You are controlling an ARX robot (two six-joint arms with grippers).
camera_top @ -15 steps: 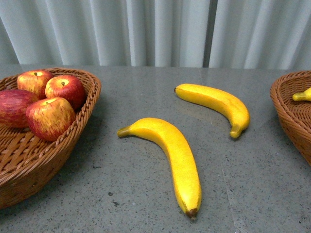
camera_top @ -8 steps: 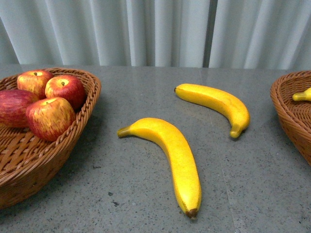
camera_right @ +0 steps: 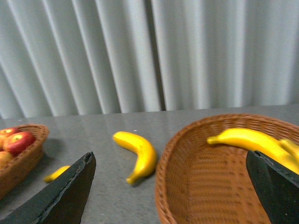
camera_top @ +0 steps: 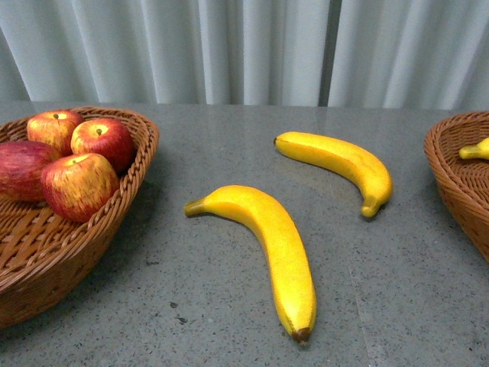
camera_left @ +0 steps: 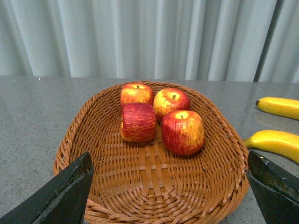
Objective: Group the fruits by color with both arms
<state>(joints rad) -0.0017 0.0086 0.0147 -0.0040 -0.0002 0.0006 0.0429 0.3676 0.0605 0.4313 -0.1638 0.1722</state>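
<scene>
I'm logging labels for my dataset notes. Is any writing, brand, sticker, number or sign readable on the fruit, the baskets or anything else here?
There are none. No words, numbers, stickers or signs show on the apples, the bananas, the baskets, the table or the curtain in any view.

Open tabletop (camera_top: 229, 145) around both bananas (camera_top: 276, 243)

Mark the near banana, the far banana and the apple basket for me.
near banana (camera_top: 279, 243), front view, middle of its body
far banana (camera_top: 342, 160), front view, middle of its body
apple basket (camera_top: 150, 141), front view, right rim
</scene>
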